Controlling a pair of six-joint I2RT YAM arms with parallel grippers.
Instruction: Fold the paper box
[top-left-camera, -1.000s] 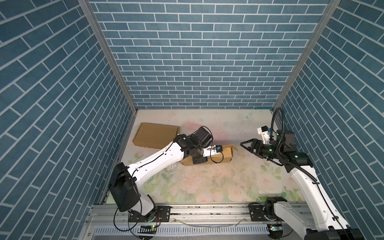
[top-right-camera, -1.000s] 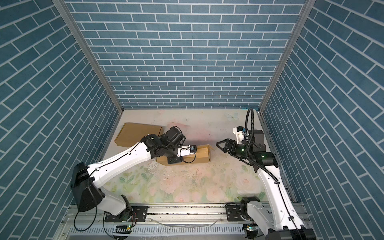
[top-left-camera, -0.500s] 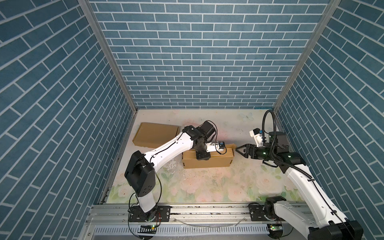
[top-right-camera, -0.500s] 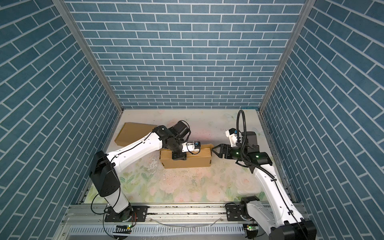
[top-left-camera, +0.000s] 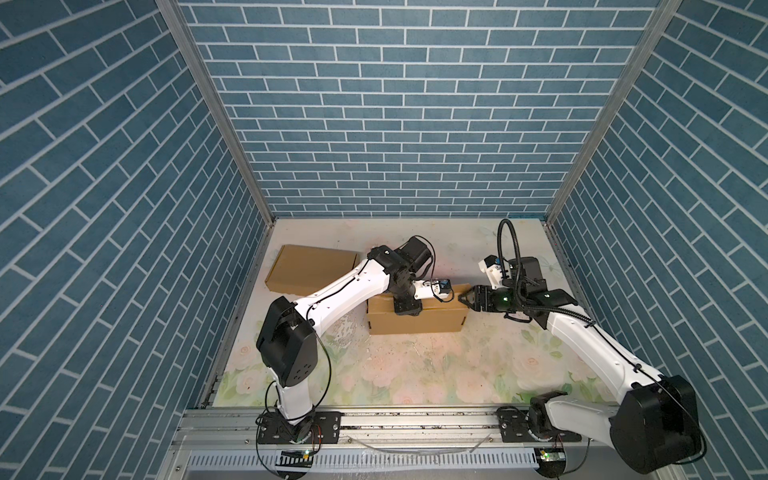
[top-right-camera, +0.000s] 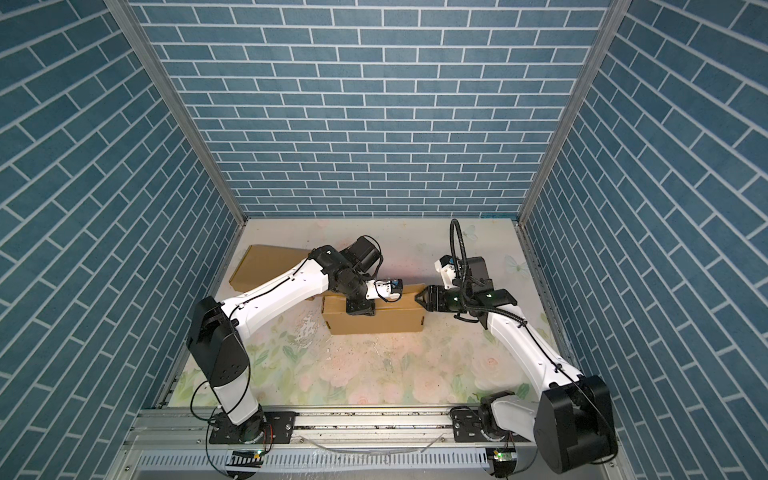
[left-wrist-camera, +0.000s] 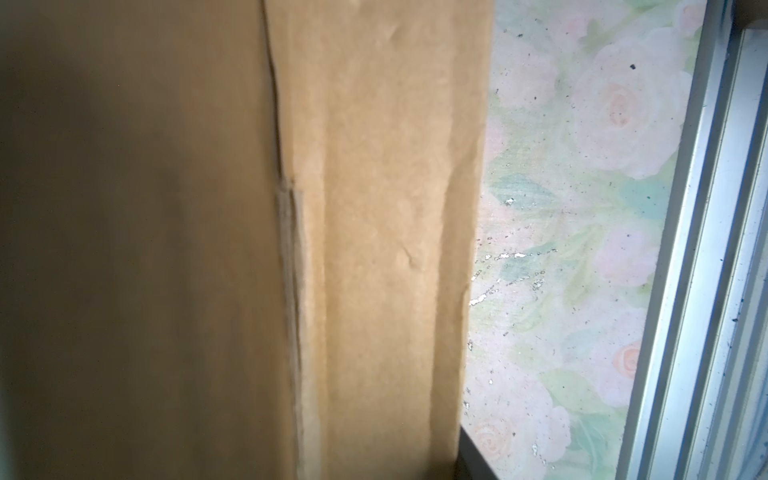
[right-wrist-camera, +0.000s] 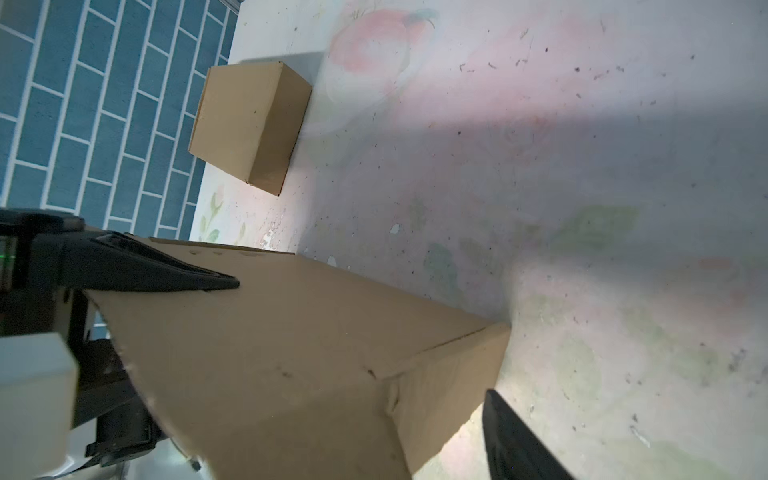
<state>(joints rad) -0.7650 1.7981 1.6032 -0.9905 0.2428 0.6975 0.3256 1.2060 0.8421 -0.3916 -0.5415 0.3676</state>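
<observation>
Top views: box (top-left-camera: 415, 323) central on table (top-left-camera: 415, 374); left gripper (top-left-camera: 405, 309) at its front wall, grip unclear; right gripper (top-left-camera: 462, 298) at its right end.
Left wrist: box close up.
Right wrist: jaws apart astride box end; one finger (right-wrist-camera: 166, 270) on it.

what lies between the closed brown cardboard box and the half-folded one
Bare floral tabletop, per the right wrist view; in both top views the white left arm crosses over that stretch.

The left arm (top-left-camera: 340, 291) and right arm (top-left-camera: 582, 345) wear glossy white shells between boxy black joint housings, thin black cables clipped alongside. Behind the right gripper (top-left-camera: 464, 297) glows a green light (top-left-camera: 505, 298) (a ribbed black hose (top-left-camera: 515, 239) arches over it), beside a white camera block (top-left-camera: 492, 271)
</observation>
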